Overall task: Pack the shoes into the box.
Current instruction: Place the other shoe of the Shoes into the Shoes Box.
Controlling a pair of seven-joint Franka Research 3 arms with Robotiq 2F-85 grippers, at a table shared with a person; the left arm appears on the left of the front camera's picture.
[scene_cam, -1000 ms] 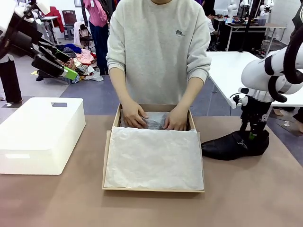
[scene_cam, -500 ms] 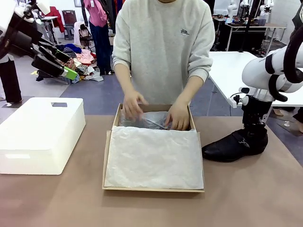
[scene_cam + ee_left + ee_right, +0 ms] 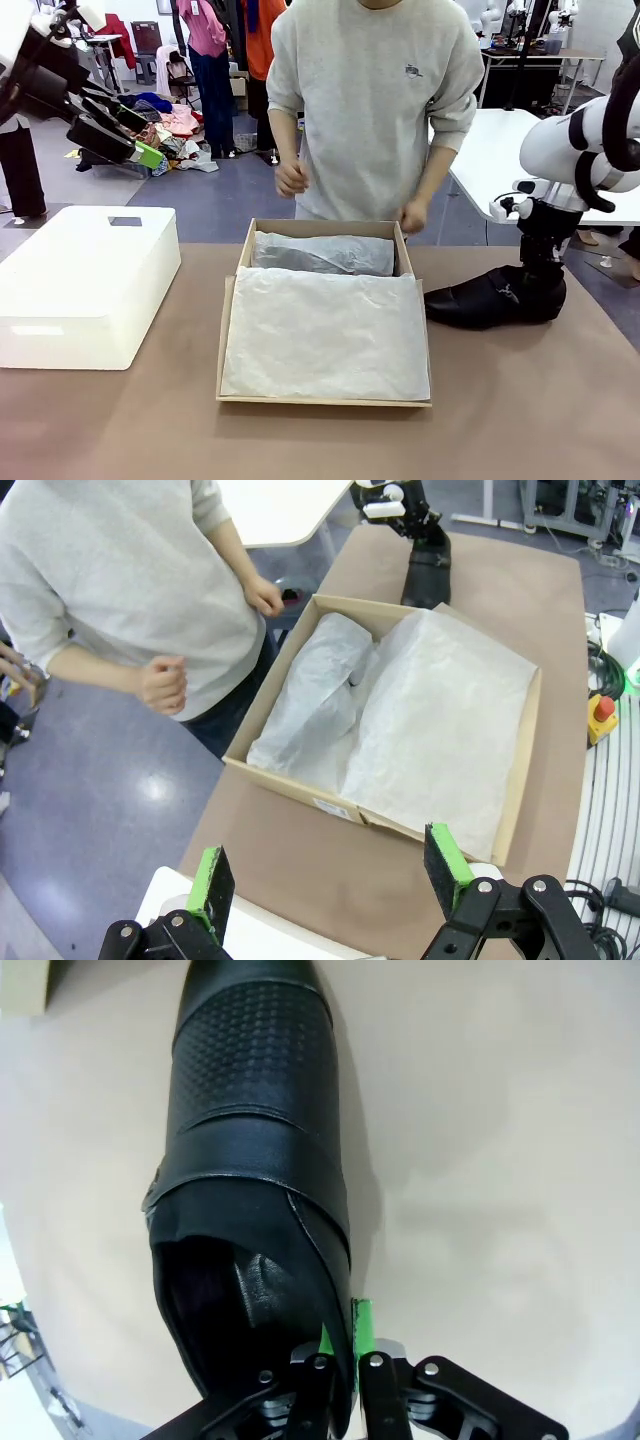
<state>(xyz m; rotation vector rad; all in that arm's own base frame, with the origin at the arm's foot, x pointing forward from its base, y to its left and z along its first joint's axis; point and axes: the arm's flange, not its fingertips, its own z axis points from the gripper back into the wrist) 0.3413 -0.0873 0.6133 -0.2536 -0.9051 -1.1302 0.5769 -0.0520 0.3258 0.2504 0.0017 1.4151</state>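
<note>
The shoe [image 3: 492, 298] lies on its sole at the right of the front view, just beside the right wall of the box [image 3: 325, 228], with its toe pointing at the box. The right gripper [image 3: 342, 1345] is clamped on the leather rim at the back of the shoe's opening, one finger inside and one outside.

The box sits open in the middle of the frame, lined with white tissue paper [image 3: 325, 335]. A grey paper-wrapped bundle [image 3: 322, 254] lies along its far side; what is inside it cannot be told.

The step in hand looks like the lift. The pinch is on a thin edge near the heel, so the toe will probably droop. A slow, straight rise should clear the cardboard wall before the shoe travels left. It would best be laid across the free paper, alongside the bundle.

The person's hands [image 3: 291, 179] are raised off the box, well clear. The left gripper [image 3: 330, 865] hangs high with its jaws wide apart, holding nothing.

The table [image 3: 520, 400] is brown and matte, with a white bin [image 3: 85, 285] at the left. Behind it are a grey floor, a heap of clothes [image 3: 170, 125] at upper left and a white table [image 3: 500, 150] at upper right.
</note>
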